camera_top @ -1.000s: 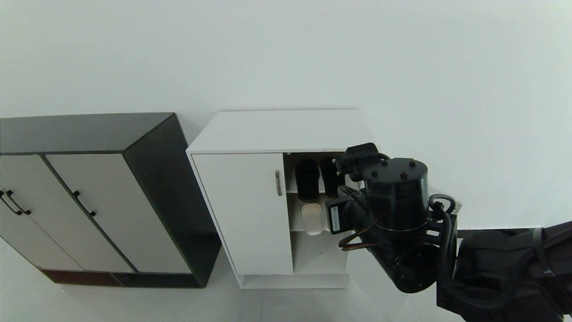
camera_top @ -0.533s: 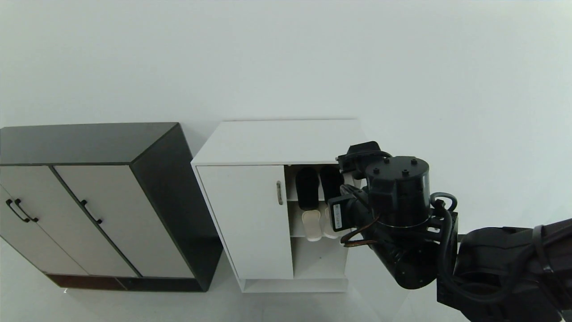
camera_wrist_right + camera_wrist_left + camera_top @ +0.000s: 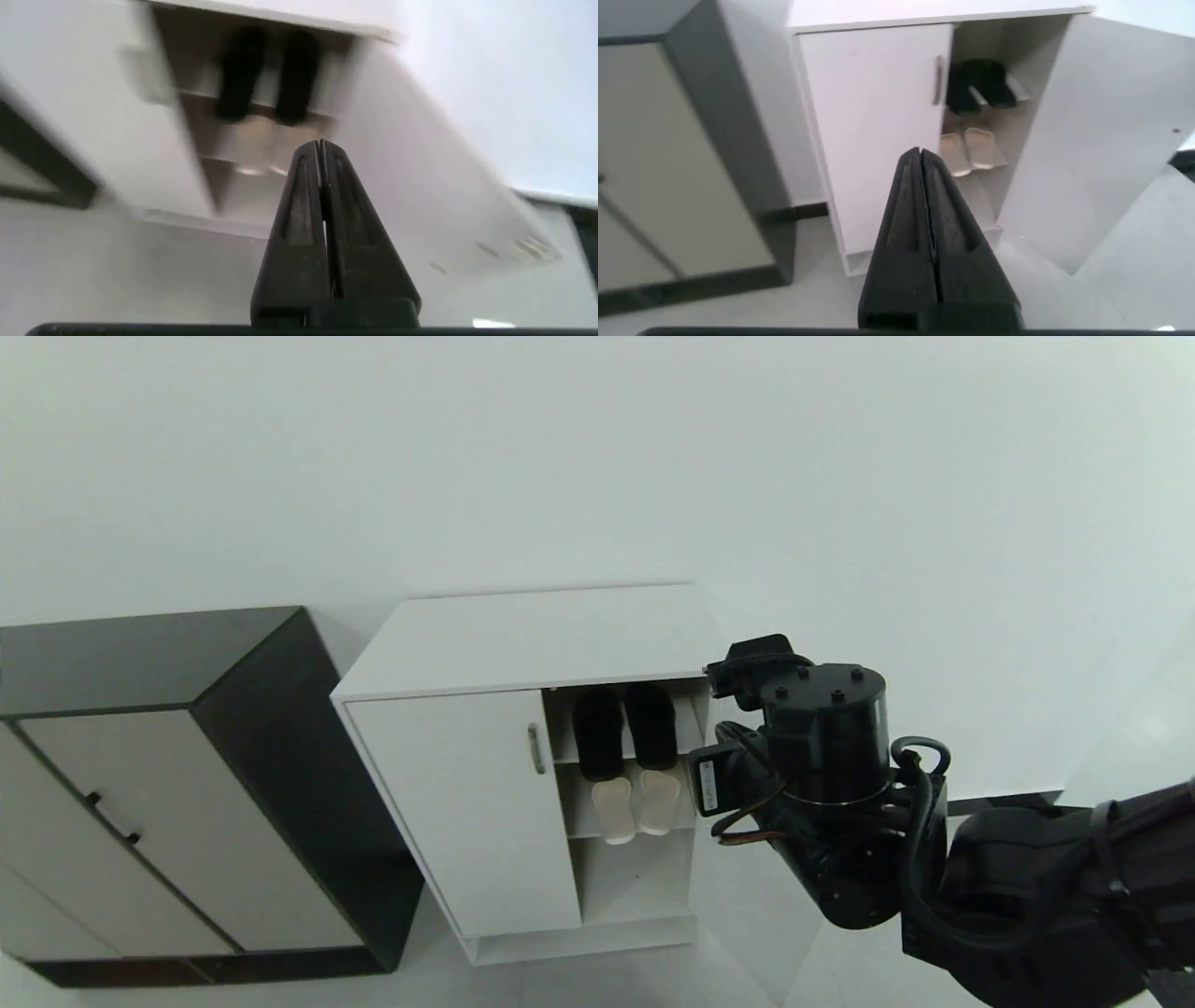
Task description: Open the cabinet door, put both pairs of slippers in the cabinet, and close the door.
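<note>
Now both pairs, black slippers [image 3: 625,733] above white slippers [image 3: 638,805], sit shelved inside the cabinet [image 3: 523,639]; left gripper [image 3: 921,154] and right gripper [image 3: 320,147] hang empty, pinched together. Only swinging the open door [image 3: 1102,140] shut appears to remain.

I was looking at a bare, home-entry sort of room: a plain wall [image 3: 597,457] behind the white cabinet [image 3: 523,639], slippers [image 3: 652,728] shelved inside it, a dark-framed cabinet [image 3: 280,803] with light doors just beside it, and pale floor [image 3: 429,980] beneath.

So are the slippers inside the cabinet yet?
Inside. The black pair lies on the top shelf of the white cabinet, the white pair on the shelf below.
</note>
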